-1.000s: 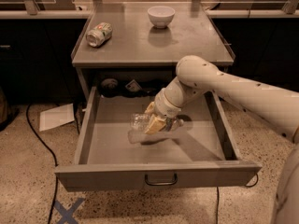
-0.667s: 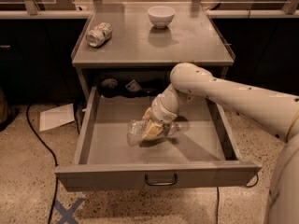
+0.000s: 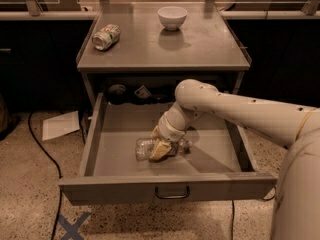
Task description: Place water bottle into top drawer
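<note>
Camera view looks down from the front on a grey metal worktop [image 3: 200, 49] with the top drawer [image 3: 165, 184] pulled well out below its front edge. The water bottle [image 3: 142, 149] lies on its side inside the drawer, about midway between the drawer's left and right walls and nearer its front panel than the worktop's front edge. Its length runs left to right. Whether it rests fully on the drawer floor or hangs just above it cannot be told.

The jaws are down inside the drawer, clasped around the middle of the water bottle, with a yellowish pad [image 3: 159, 151] pressed across its near side. The pale arm [image 3: 240, 111] reaches in from the right, crossing over the drawer's right wall and bending down under the worktop's front edge.

A small loop handle [image 3: 172, 192] sits centred on the drawer's front panel. At the back of the drawer, in shadow beneath the worktop's front edge, lie some dark things [image 3: 125, 91] (too dim to name).

On the worktop, a dented can [image 3: 106, 36] lies on its side near the left edge, and a white bowl [image 3: 172, 17] stands upright near the middle of the back edge, well apart from the can.

On the speckled floor to the left lie a sheet of paper [image 3: 61, 125] and a dark cable [image 3: 42, 149], with a blue tape cross [image 3: 72, 226] nearer the front.
</note>
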Robot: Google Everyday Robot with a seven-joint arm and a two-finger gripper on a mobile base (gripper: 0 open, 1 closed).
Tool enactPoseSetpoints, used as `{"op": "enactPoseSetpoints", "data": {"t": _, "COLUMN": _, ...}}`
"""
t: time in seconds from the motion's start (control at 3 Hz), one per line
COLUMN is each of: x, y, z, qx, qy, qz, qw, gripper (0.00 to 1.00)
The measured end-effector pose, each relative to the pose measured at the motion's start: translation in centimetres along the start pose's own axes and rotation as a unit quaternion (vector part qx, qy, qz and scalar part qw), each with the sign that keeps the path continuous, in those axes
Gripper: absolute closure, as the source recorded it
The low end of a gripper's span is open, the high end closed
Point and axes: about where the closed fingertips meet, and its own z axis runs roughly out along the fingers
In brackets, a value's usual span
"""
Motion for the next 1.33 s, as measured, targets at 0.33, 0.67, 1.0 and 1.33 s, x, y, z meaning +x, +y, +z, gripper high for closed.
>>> {"op": "enactPoseSetpoints", "data": {"t": 0.33, "x": 0.0, "y": 0.0, "z": 0.0, "qx": 0.0, "qy": 0.0, "qz": 0.0, "qw": 1.0, "gripper": 1.0}}
{"op": "enactPoseSetpoints", "data": {"t": 0.67, "x": 0.0, "y": 0.0, "z": 0.0, "qx": 0.0, "qy": 0.0, "qz": 0.0, "qw": 1.0, "gripper": 0.81}}
{"op": "enactPoseSetpoints", "data": {"t": 1.0, "x": 0.0, "y": 0.01, "z": 0.01, "qx": 0.0, "qy": 0.0, "qz": 0.0, "qw": 1.0, "gripper": 0.58}}
{"op": "enactPoseSetpoints", "data": {"t": 1.33, "x": 0.0, "y": 0.01, "z": 0.01, "qx": 0.0, "qy": 0.0, "qz": 0.0, "qw": 1.0, "gripper": 0.35}}
